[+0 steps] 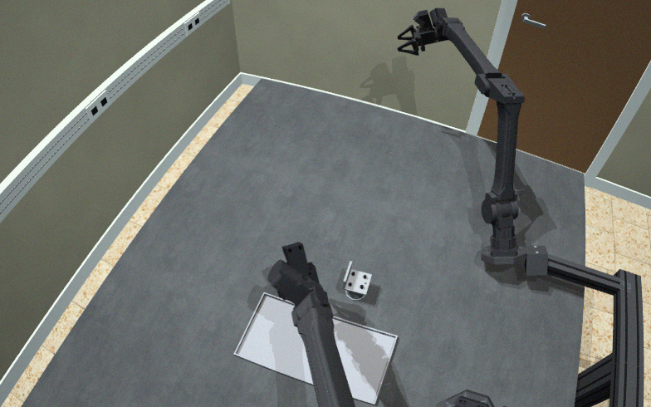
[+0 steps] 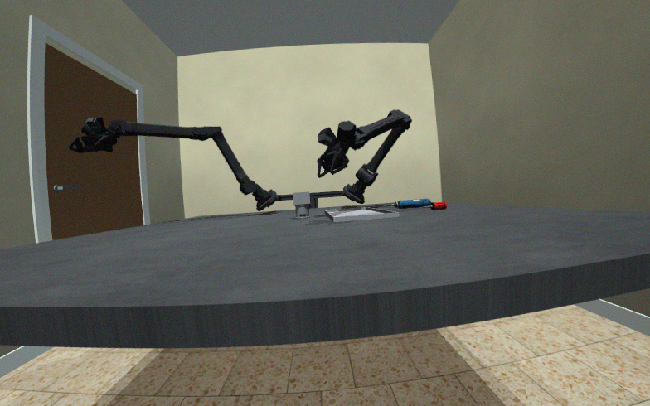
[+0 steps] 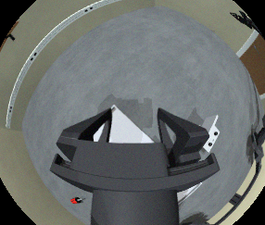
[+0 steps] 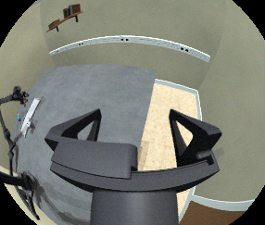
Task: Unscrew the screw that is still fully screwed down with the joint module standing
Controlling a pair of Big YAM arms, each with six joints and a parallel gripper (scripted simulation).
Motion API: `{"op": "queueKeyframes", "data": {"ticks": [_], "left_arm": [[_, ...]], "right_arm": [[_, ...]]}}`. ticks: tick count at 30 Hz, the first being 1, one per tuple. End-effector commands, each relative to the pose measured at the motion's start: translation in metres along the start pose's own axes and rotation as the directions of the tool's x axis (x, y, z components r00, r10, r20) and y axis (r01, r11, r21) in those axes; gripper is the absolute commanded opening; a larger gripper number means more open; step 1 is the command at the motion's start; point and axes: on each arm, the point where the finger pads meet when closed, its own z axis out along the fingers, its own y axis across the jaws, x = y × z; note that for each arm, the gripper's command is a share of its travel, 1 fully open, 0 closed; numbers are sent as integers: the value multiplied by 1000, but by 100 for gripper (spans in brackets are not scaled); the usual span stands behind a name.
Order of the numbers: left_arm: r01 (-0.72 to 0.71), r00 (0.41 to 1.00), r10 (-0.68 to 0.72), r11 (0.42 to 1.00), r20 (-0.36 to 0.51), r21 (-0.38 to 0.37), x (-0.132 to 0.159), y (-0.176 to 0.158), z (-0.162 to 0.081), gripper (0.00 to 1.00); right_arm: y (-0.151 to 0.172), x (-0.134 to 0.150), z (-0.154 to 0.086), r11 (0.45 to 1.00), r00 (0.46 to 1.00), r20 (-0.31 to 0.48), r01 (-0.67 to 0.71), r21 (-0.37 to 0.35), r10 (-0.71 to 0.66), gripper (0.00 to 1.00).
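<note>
Joint module (image 1: 355, 298) (image 2: 302, 209) stands upright on the table, below and to one side of the left gripper (image 2: 328, 172) (image 3: 136, 110), well apart. Bracket (image 1: 358, 281) (image 2: 301, 198) (image 3: 211, 134) sits on top; dark round spots on its plate, screw heights too small to tell. Left gripper: fingers partway apart, nothing between them, in the air. White tray (image 1: 262, 335) (image 2: 362, 215) (image 3: 126, 129) (image 4: 30, 117) lies below it, near the module. Electric screwdriver (image 2: 413, 202) lies on the table past the tray, well off from either hand, red-handled tool (image 2: 438, 205) (image 3: 75, 200) near its end. Right gripper (image 1: 398, 43) (image 2: 72, 147) (image 3: 233, 16) (image 4: 135, 111): spread wide, unloaded, raised, far from the module.
</note>
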Motion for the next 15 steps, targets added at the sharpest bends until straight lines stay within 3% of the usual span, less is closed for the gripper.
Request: {"op": "queueKeyframes", "data": {"ticks": [1,9,10,13,15], "left_arm": [[117,992,-118,993,-41,-23,25,28,-8,65],[276,956,-280,960,-89,-56,58,60,-19,65],[266,956,-269,963,-114,-41,64,48,-8,65],[265,956,-268,963,-116,-40,64,48,-8,65],[318,940,-324,946,-106,-71,70,65,-24,65]], "right_arm": [[-2,-21,-8,999,999,14,40,18,-40,100],[-2,-21,-8,999,999,14,40,18,-40,100],[-2,-21,-8,999,999,14,40,18,-40,100],[-2,-21,-8,999,999,14,40,18,-40,100],[-2,-21,-8,999,999,14,40,18,-40,100]]}}
